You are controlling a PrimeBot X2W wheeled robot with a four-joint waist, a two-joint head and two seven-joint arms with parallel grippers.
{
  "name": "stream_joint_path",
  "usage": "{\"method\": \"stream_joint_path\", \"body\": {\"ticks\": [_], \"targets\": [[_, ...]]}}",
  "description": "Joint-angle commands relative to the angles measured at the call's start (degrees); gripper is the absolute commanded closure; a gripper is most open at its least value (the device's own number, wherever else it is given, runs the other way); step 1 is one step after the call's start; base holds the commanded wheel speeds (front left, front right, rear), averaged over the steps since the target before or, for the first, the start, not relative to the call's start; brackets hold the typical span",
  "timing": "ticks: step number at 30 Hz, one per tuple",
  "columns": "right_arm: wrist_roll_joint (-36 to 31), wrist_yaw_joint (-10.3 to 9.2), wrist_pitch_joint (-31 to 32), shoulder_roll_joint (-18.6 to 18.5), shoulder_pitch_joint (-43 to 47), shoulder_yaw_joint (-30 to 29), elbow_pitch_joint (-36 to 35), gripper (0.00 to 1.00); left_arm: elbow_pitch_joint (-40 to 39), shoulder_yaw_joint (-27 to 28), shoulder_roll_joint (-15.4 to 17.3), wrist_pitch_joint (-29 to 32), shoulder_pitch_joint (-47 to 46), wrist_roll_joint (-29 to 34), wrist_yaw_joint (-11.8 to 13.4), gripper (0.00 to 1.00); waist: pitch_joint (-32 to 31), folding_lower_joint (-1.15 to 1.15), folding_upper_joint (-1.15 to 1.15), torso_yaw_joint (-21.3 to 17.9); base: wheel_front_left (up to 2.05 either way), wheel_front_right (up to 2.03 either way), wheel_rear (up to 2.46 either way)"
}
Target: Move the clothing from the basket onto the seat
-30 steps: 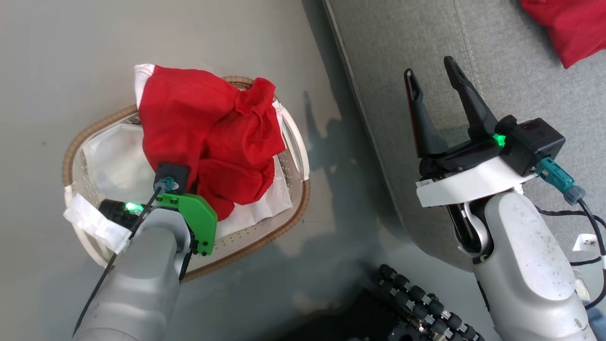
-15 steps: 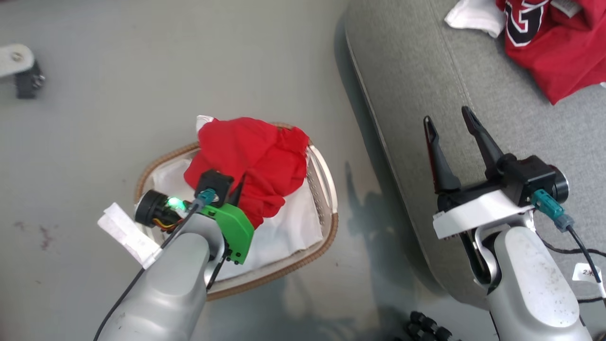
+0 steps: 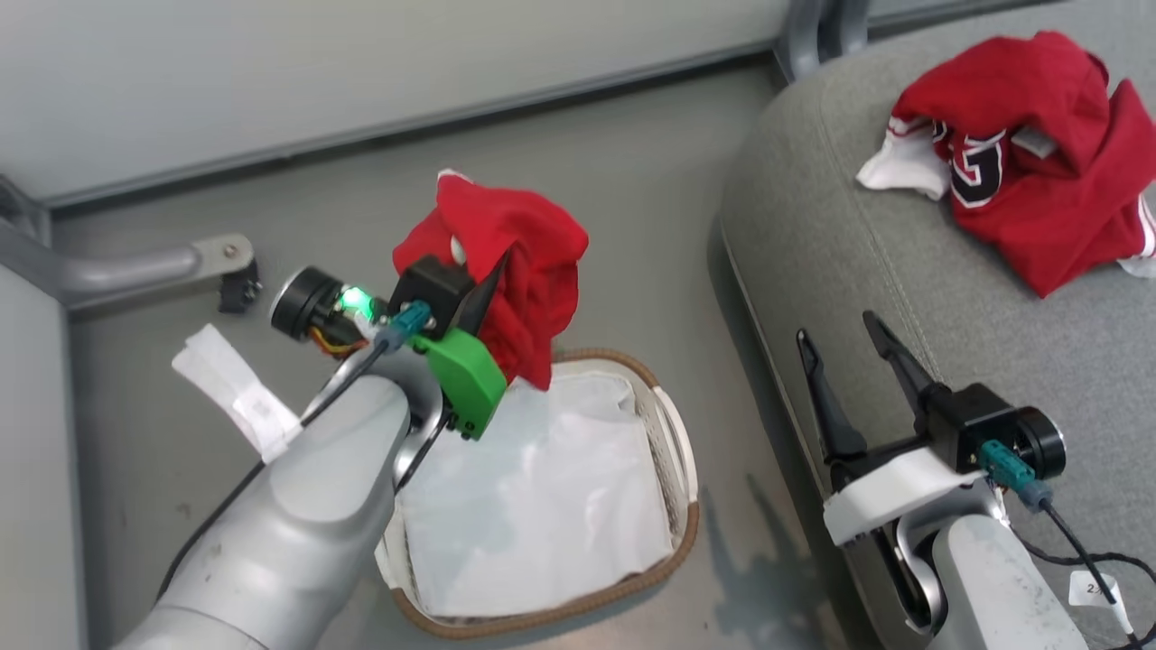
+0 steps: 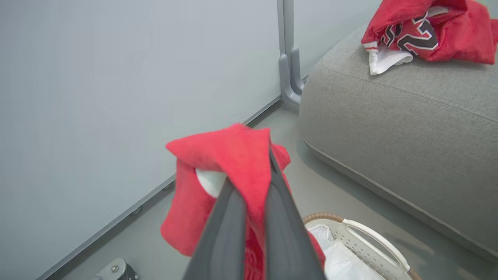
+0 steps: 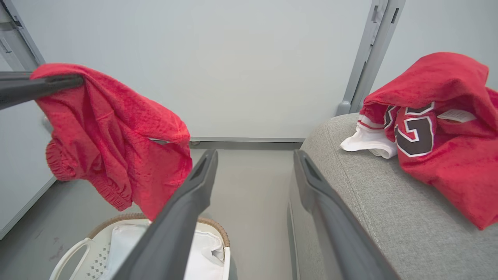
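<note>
Rising from the lower left of the head view, the pale left forearm [image 3: 298, 524] slants up and to the right, with a green bracket [image 3: 465, 384] at its wrist. The left gripper [image 3: 492, 275] at its end is pinched on the plain red garment [image 3: 528, 257]. Its two dark fingers are almost together, with cloth bunched between them. In the left wrist view the fabric drapes over both fingertips and hangs down on either side. The garment dangles in the air, and its lowest fold falls over the top rim of the basket [image 3: 673, 551] in the head view. Whether it touches the rim cannot be told.

The basket sits on the grey floor [image 3: 650, 208] at bottom centre, with the white liner [image 3: 542, 506] spread inside it.

At the lower right the right forearm [image 3: 1002, 587] stands nearly upright in the frame. The right gripper [image 3: 835, 327] is spread wide, its fingers pointing up and slightly left over the left edge of the seat [image 3: 903, 289]. In the right wrist view the two fingers frame the floor between the basket and the seat.

Farther up, in the upper right corner, the lettered garment [image 3: 1039, 181] lies crumpled on the seat. A white sleeve sticks out on its left side and a dark block letter shows.

A pale wall [image 3: 271, 72] runs along the top, with a grey post [image 3: 817, 32] just beyond the seat's corner.
</note>
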Motion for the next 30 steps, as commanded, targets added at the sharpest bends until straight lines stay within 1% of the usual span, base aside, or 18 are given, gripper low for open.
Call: {"method": "stream_joint_path", "body": {"ticks": [1,7,9,13,21,27,30], "targets": [[-0.4,-0.08,-0.28,-0.24,1.25,0.07,0.3,0.0,-0.91,-0.47,0.67,0.4,-1.38,-0.69,-0.13,1.0,-7.29,0.0,0.0,3.63,0.0,0.0,0.0],[-1.4,-0.08,-0.28,-0.25,1.73,1.57,0.46,0.0,-5.96,-3.84,3.86,2.8,-7.21,-3.78,-0.14,1.0,-10.7,0.0,0.0,3.59,0.0,0.0,0.0],[-1.73,-0.08,-0.28,-0.24,1.39,2.07,0.3,0.0,-7.55,-4.12,5.07,3.38,-9.54,-4.79,-0.04,1.0,-11.27,0.0,0.0,3.56,0.0,0.0,0.0],[-2.21,-0.08,-0.28,-0.22,0.71,3.18,0.47,0.0,-10.03,-4.91,6.05,4.52,-12.46,-6.87,-0.04,1.0,-12.38,0.0,0.0,3.65,0.0,0.0,0.0],[-3.45,-0.08,-0.28,-0.22,-0.49,5.7,1.54,0.0,-14.27,-8.06,6.22,6.02,-16.34,-8.48,-0.04,1.0,-13.88,0.0,0.0,4.51,0.0,0.0,0.0],[-6.14,-0.08,-0.28,-0.23,-2.31,7.53,3.96,0.0,-17.43,-10.37,5.93,6.85,-18.63,-9.3,-0.04,1.0,-14.7,0.0,0.0,5.47,0.0,0.0,0.0],[-8.86,-0.08,-0.28,-0.23,-3.21,7.75,5.66,0.0,-19.04,-11.1,5.68,6.97,-19.33,-9.5,-0.04,1.0,-14.99,0.0,0.0,5.9,0.0,0.0,0.0]]}}
